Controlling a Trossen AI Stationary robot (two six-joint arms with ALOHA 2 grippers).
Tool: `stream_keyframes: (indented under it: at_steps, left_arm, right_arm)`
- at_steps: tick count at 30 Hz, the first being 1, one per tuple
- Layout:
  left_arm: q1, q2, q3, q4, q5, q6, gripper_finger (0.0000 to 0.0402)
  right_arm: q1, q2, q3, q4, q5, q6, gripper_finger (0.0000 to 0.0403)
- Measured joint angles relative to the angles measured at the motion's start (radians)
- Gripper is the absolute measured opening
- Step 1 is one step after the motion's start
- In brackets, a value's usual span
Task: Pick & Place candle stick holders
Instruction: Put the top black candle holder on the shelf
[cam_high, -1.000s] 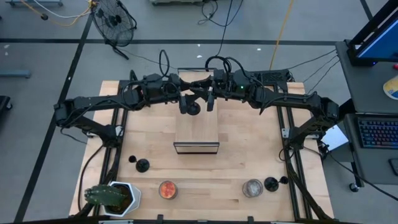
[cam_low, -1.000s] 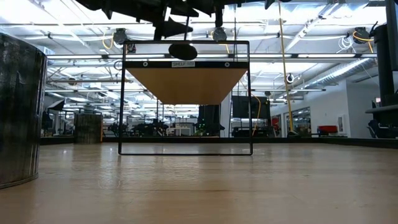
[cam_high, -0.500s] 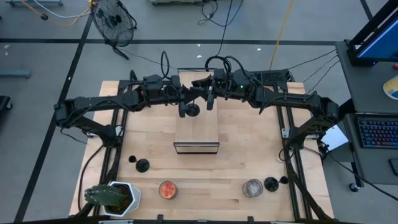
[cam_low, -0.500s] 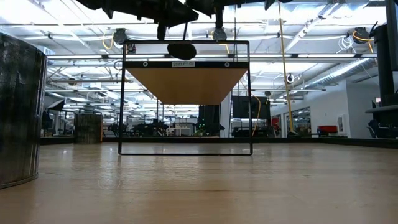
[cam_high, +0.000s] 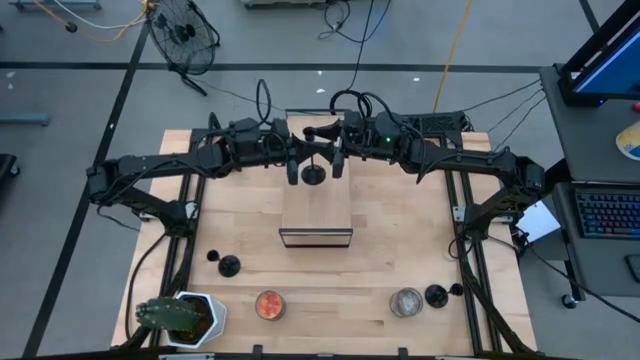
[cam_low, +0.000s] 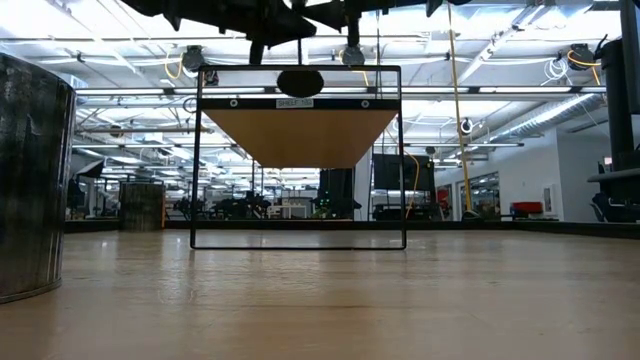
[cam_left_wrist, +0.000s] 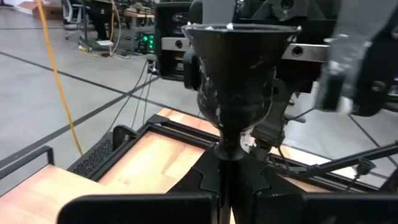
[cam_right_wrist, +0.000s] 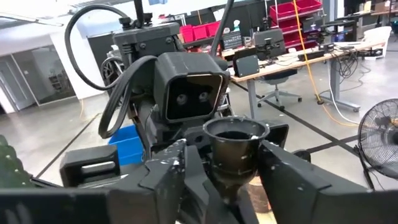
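One black candle stick holder hangs high over the wooden box, between my two grippers. My left gripper reaches in from the table's left and is shut on it. My right gripper comes from the right, open, with a finger on each side of the holder's cup. I cannot tell if they touch it. In the low view the holder's round part shows above the box. Other holders stand on the table at the near left and near right. My left gripper pinches the holder's thin stem between its two fingers, just behind the wide cup. The fingers come level from the table's left. The holder is lifted clear, well above the box top.
A potted cactus stands at the near left corner. A red jar and a grey jar sit near the front edge. Black rails run along both table sides.
My left gripper has shut on the holder's stem. The holder has shifted a little toward the table's right, staying clear above the box.
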Motion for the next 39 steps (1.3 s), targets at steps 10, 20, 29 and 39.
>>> stream_keyframes:
  at_steps: [10, 20, 29, 39]
  left_arm:
    - [0.059, -0.013, -0.001, -0.055, -0.037, 0.004, 0.0009]
    - [0.155, -0.031, 0.000, -0.050, -0.103, 0.044, 0.0009]
    - [0.237, 0.003, -0.001, 0.008, -0.160, 0.135, 0.0008]
    - [0.267, 0.089, -0.001, 0.090, -0.186, 0.162, 0.0008]
  right_arm:
    - [-0.003, -0.002, 0.000, -0.020, -0.008, 0.005, 0.0258]
    - [-0.035, -0.049, 0.002, -0.120, 0.027, -0.019, 0.0267]
    - [-0.081, -0.132, 0.002, -0.334, 0.027, -0.122, 0.0257]
    - [-0.164, -0.248, -0.072, -0.515, 0.028, -0.224, 0.0241]
